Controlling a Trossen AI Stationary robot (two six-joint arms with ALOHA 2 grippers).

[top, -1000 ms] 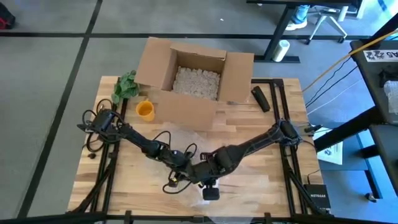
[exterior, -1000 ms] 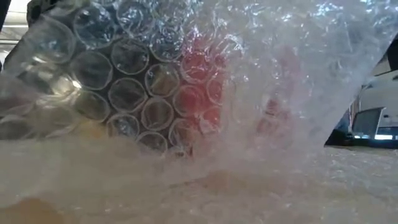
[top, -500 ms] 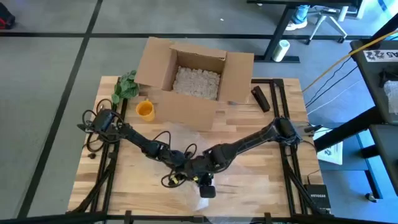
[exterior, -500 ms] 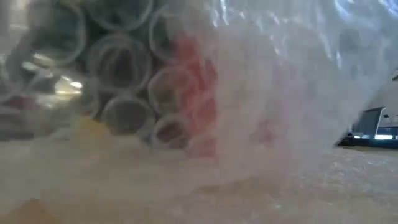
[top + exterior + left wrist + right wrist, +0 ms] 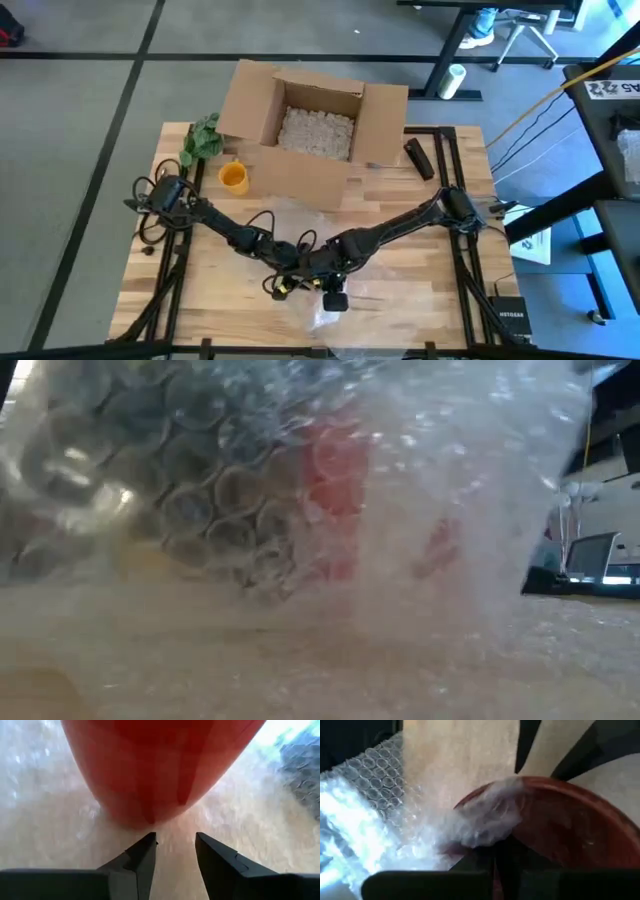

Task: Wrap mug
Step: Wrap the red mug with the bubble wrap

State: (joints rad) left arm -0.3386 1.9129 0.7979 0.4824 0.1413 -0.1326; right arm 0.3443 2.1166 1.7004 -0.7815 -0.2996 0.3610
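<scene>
Right end effector (image 5: 495,852) pinching crinkled bubble wrap (image 5: 380,810), glossy round red mug (image 5: 560,825)

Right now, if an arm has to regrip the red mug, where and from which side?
Probably the rim. The right wrist view shows the red mug with its mouth open and bubble wrap draped over the near edge, where the right gripper pinches wrap against that wall. The left gripper, open, faces the rounded outer wall, which looks too wide for it. No handle shows.
</scene>
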